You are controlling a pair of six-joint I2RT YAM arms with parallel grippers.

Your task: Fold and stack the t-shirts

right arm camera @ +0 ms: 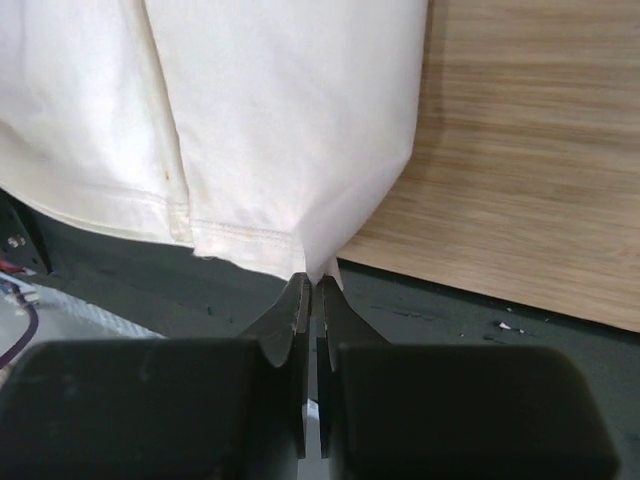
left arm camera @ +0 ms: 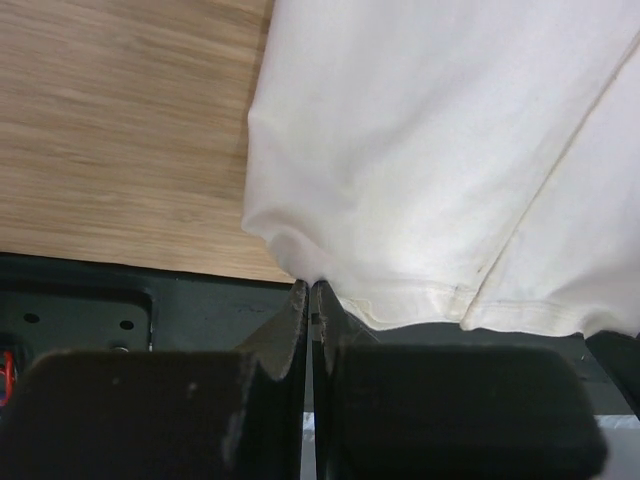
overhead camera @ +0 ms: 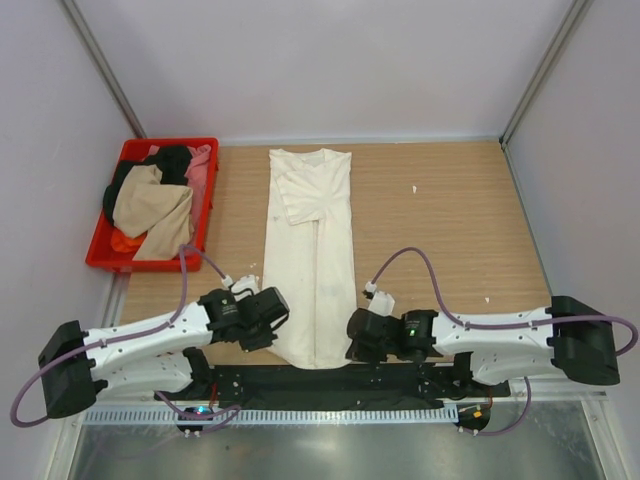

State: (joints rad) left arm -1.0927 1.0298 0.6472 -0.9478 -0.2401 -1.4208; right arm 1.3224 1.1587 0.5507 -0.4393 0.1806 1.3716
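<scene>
Cream t-shirt: lies flat on the table between the two arms, folded lengthwise into a long narrow strip. The collar is at the far end and the hem at the near edge.
Upper part of the cream t-shirt: a sleeve is folded inward across the chest.
Hem: it overhangs the wood and reaches the black base plate at the table's near edge. Both wrist views show the stitched hem line against this dark surface.
Left gripper: sits at the near left corner of the cream t-shirt. In the left wrist view, the jaws of the left gripper are pressed together and pinch the corner of the cloth just beside the hem.
Right gripper: sits at the near right corner of the cream t-shirt. In the right wrist view, the jaws of the right gripper are pressed together and pinch the corner fold of the cloth.
Red crate: stands at the far left of the table, well apart from the cream t-shirt.
Crate contents: a loose heap holding a tan shirt, a black shirt, a pink shirt and an orange shirt.
</scene>
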